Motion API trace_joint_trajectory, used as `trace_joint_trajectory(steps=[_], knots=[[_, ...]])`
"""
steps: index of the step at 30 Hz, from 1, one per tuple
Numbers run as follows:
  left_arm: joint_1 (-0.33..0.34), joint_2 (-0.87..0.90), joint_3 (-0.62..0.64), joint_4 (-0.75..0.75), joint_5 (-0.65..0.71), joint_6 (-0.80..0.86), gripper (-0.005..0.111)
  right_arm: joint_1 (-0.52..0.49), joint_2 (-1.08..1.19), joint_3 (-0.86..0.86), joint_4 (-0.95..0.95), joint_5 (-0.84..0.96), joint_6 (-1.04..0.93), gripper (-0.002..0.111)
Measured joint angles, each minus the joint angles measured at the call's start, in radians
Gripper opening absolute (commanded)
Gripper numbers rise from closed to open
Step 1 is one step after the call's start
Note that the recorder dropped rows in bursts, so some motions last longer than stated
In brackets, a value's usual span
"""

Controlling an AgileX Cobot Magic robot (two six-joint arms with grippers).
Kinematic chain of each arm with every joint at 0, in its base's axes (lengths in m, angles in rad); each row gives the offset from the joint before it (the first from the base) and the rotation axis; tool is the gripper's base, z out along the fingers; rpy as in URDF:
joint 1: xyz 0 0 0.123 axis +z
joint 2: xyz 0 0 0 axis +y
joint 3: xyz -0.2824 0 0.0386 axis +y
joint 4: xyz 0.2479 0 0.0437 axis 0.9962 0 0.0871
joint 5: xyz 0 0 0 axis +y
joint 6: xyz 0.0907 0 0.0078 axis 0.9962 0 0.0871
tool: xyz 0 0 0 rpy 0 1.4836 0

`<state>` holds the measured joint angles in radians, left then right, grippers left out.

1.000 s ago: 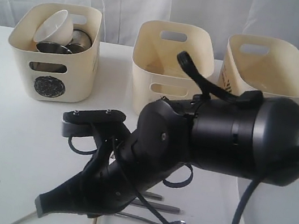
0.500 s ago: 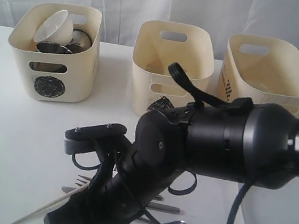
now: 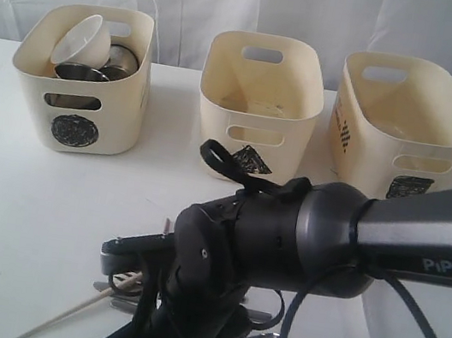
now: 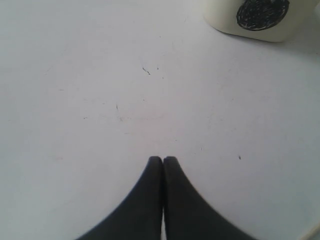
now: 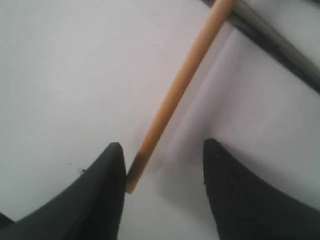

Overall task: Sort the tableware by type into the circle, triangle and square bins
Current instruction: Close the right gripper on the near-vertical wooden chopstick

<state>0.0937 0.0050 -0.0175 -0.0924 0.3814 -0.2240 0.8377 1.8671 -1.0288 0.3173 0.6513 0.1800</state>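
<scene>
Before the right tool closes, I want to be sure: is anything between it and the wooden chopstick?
Nothing visible. The right tool is open, and the chopstick lies between its fingers, its end close to one.

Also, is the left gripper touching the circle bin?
Apart. The left wrist view shows bare table between the shut left gripper and the circle bin.

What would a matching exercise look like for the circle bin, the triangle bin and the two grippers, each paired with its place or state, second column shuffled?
1 circle bin
2 triangle bin
3 left gripper
4 right gripper

A open, chopstick end between its fingers
B holds a white bowl and steel cups
C middle of the bin row
D shut above the table

Pairs: 1-B, 2-C, 3-D, 4-A
</scene>
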Motion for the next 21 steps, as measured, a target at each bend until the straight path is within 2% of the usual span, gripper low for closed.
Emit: trace_joint_trajectory(steps=[6,12,21], knots=[[0.0,0.0,0.0,0.0,0.0,0.0,0.0,0.0,0.0,0.0,-0.108,0.044,0.052,0.025],[0.0,0.0,0.0,0.0,0.0,0.0,0.0,0.0,0.0,0.0,-0.158,0.052,0.08,0.0],[0.0,0.0,0.0,0.0,0.0,0.0,0.0,0.0,0.0,0.0,-0.29,0.066,0.223,0.0]])
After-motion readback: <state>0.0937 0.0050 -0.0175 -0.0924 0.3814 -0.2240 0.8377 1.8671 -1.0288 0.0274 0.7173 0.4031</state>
